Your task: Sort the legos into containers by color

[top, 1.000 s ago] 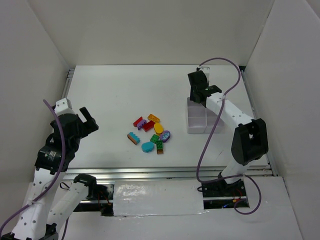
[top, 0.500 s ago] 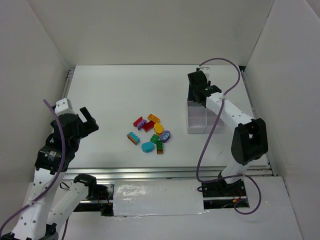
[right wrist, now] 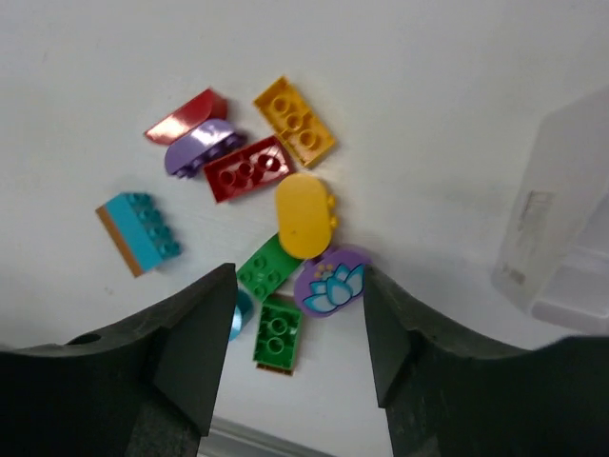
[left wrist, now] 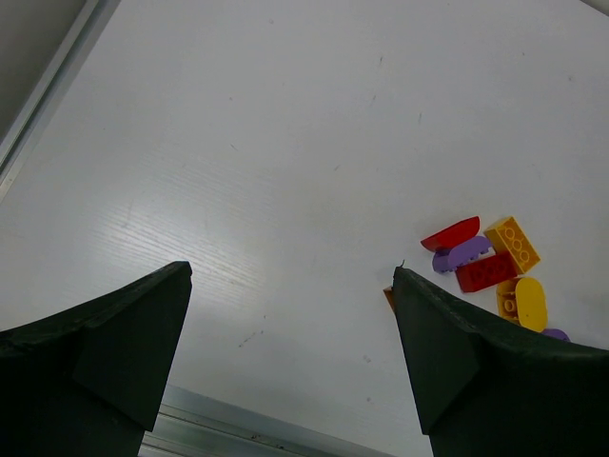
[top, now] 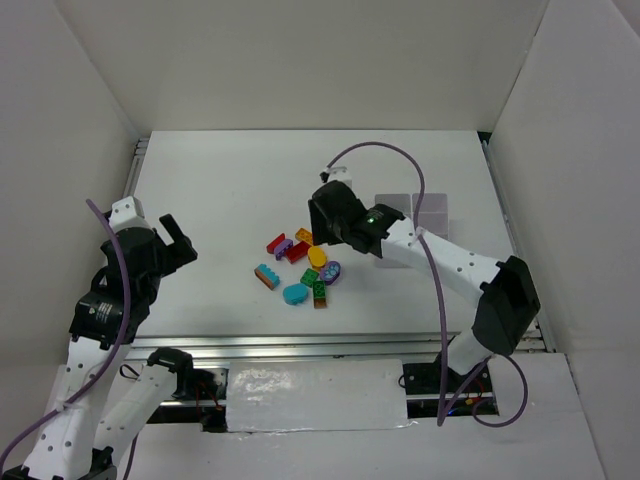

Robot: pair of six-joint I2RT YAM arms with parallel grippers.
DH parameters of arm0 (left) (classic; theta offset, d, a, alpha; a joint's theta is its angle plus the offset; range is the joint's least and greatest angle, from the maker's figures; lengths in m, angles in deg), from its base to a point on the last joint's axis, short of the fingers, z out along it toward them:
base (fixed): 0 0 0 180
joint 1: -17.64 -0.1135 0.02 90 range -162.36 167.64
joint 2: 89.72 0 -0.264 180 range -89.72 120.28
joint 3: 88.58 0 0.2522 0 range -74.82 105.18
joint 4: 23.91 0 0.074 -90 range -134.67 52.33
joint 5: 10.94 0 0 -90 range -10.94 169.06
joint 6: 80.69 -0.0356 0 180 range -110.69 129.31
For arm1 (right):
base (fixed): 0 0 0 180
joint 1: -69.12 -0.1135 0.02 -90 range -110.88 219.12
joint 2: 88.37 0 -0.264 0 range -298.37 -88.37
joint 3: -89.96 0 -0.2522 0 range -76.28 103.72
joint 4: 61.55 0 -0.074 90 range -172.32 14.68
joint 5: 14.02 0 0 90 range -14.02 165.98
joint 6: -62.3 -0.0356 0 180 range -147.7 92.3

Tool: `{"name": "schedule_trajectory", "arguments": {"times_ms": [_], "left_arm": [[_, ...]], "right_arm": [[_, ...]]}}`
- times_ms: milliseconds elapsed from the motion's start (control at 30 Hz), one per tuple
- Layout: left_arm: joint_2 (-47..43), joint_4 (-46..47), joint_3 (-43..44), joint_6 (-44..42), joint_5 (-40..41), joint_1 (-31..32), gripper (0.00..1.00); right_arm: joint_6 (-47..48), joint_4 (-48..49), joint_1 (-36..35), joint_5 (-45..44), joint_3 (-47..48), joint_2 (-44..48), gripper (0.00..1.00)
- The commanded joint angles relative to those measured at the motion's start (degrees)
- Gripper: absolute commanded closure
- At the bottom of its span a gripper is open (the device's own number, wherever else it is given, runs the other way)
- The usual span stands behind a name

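Currently right pincer agape, empty, above legos; left pincer likewise; tray sticker unreadable.

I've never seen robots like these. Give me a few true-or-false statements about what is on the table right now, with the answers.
1. The right gripper is open over the bricks. True.
2. The left gripper holds a red brick. False: it is open and holds nothing.
3. The yellow oval lies inside the white tray. False: it lies on the table among the other bricks.
4. One purple oval piece bears a flower picture. True.
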Motion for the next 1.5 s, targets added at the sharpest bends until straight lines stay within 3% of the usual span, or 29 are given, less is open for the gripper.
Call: {"name": "schedule_trajectory", "arguments": {"times_ms": [0, 33, 133, 267, 400, 1467], "left_arm": [[-0.7, 2.4, -0.1, -1.4, -0.1, -0.2, 0.0], [-0.6, 2.4, -0.1, -1.4, -0.1, -0.2, 0.0], [-0.3, 2.4, -0.1, -1.5, -0.4, -0.2, 0.01], [-0.7, 2.4, -0.1, -1.5, -0.4, -0.2, 0.01], [-0.9, 2.5, -0.2, -1.6, -0.5, -0.2, 0.0], [-1.2, 2.6, -0.3, -1.8, -1.0, -0.2, 0.01]], "right_arm": [[-3.8, -1.0, -2.2, 2.7, -1.5, -1.0, 0.39], [-3.3, -0.8, -3.2, 5.1, -0.8, -1.7, 0.49], [-0.7, -1.3, -4.2, 8.8, 2.4, -6.1, 0.6], [-0.9, -4.4, -4.9, 10.1, 6.5, -13.0, 0.55], [-3.3, -5.7, -5.8, 8.8, 8.1, -17.0, 0.43], [-1.5, -3.0, -7.1, 10.8, 4.2, -25.7, 0.41]]}}
